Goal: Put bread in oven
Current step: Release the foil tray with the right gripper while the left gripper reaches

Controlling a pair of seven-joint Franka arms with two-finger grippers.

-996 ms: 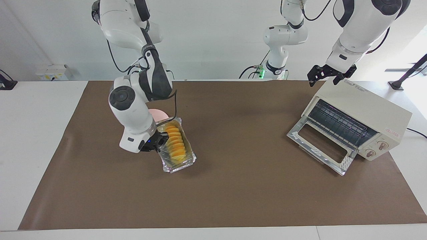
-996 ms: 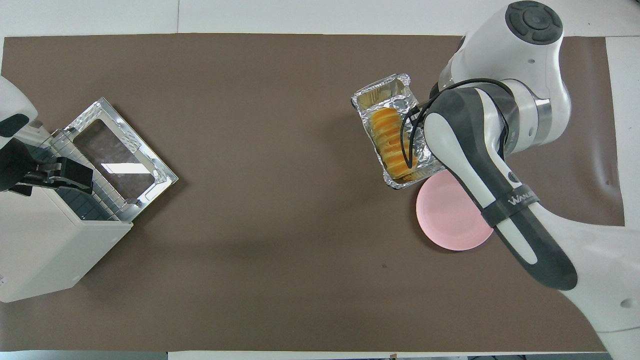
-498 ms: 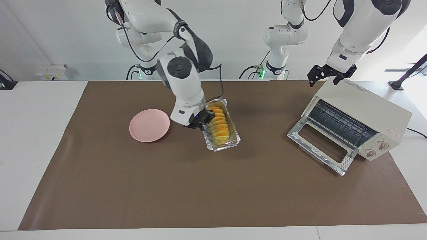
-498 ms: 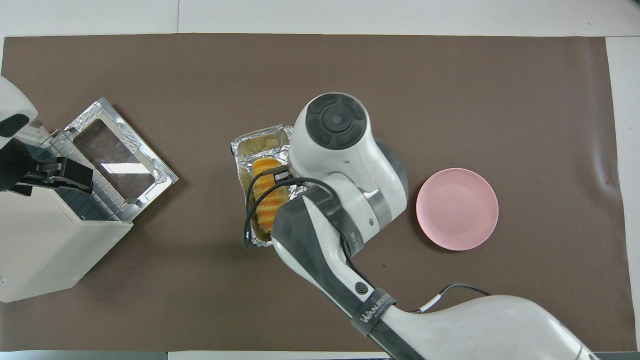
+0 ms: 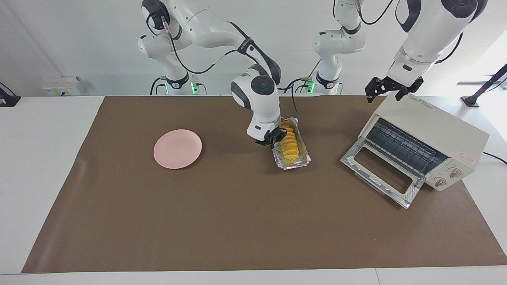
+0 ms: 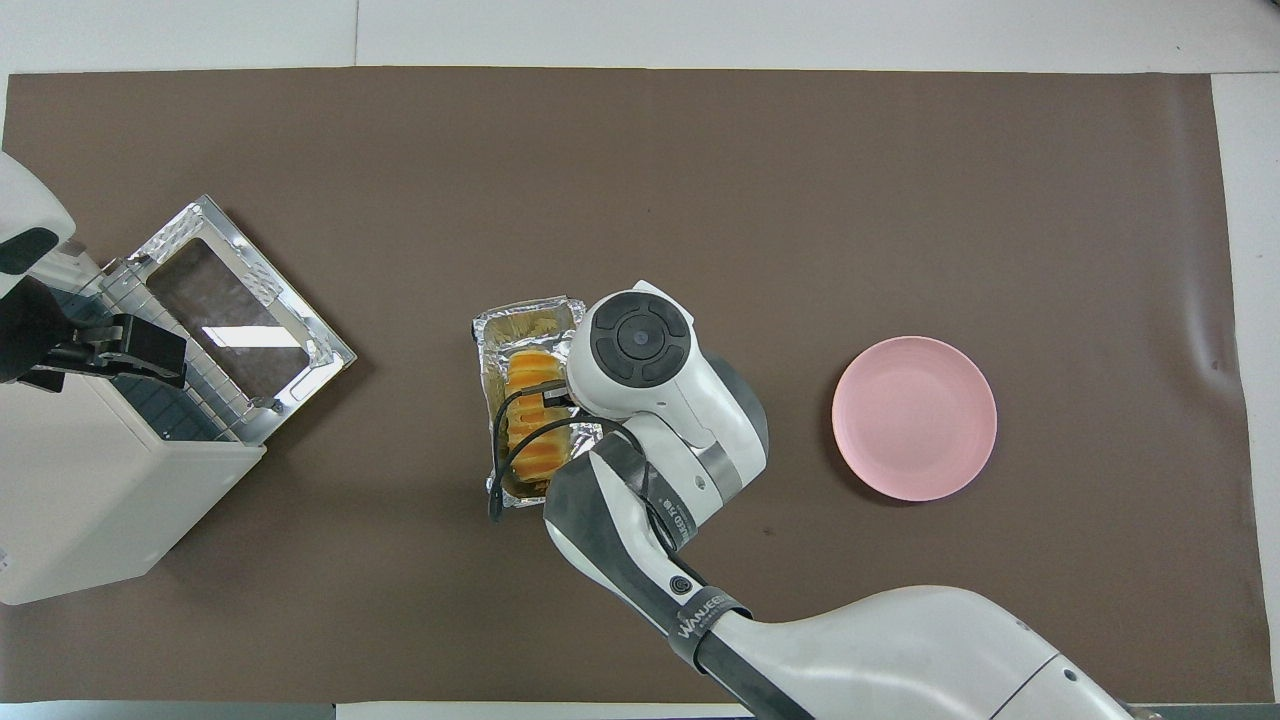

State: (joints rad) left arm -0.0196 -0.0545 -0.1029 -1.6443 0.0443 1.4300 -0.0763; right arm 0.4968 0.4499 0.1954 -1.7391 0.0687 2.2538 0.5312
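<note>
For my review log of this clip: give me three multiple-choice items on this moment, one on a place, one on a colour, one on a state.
1. Where is the bread?
A. in the foil tray
B. on the plate
C. on the oven rack

2. What colour is the plate?
A. blue
B. pink
C. green

3. How does the oven door stand?
A. shut
B. removed
C. dropped open

Key: 1 A, the loaf lies inside the tray, which the right gripper grips by its rim. 2 B, it is plainly pink. 3 C, the door lies flat in front of the oven, the left gripper waiting open above the oven.
</note>
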